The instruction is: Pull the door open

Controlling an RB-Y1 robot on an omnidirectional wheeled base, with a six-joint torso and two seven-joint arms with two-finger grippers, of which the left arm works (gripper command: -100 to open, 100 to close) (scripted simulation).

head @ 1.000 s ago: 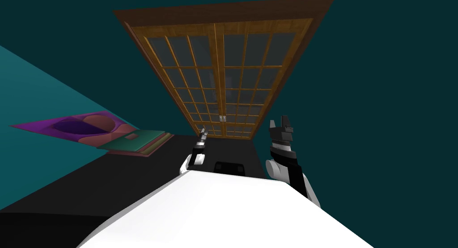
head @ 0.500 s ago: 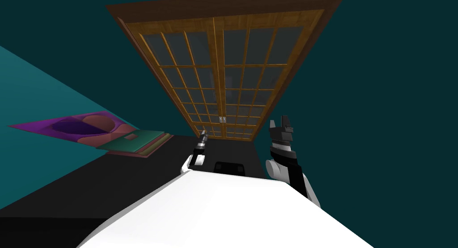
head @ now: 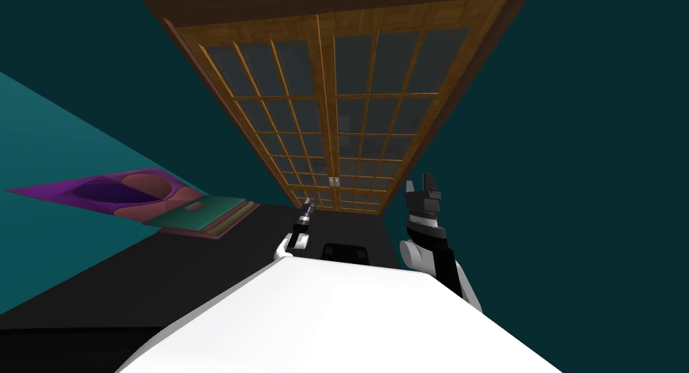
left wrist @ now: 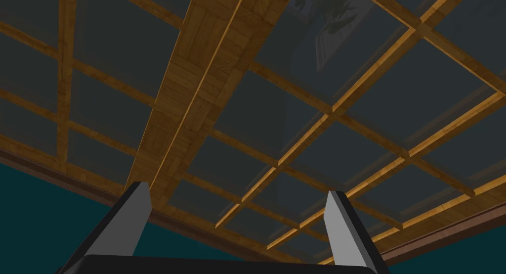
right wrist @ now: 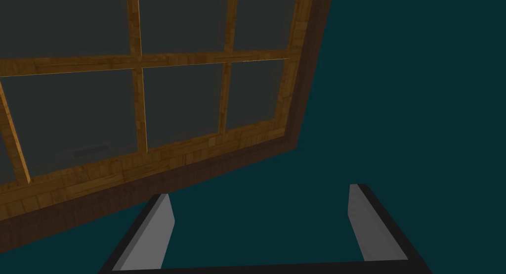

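Locating the door [head: 330, 113] comes first: where does it stand? (Supervisor)

Directly ahead, set in a dark teal wall [head: 592, 120]. It is a double door: two wooden leaves of gridded dark panes inside a darker brown frame [head: 498, 36]. Both leaves lie flush and meet at a middle seam. Two small pale handles [head: 334, 181] sit side by side across that seam, low on the door as the head view shows it. (Inspector)

State of the left gripper [head: 308, 204]? (Supervisor)

In front of the door's left leaf, close beside the seam and lower than the handles. Released: its fingers [left wrist: 132, 214] stand well apart, and the door's middle stile and panes show between and beyond them. It is apart from the door's face. (Inspector)

And the right gripper [head: 422, 187]? (Supervisor)

Raised just off the door's right edge, in front of the wall. Also released: its fingers [right wrist: 159, 231] are spread, with teal wall between them and the door's framed corner beyond one finger. (Inspector)

Anything else near the door? (Supervisor)

A dark floor [head: 168, 275] runs up to the door's foot. Left of the door lies a flat purple shape [head: 114, 190] with rounded patches. Beside it, nearer the door, is a flat green and pink stack [head: 202, 214]. What either item is cannot be told. (Inspector)
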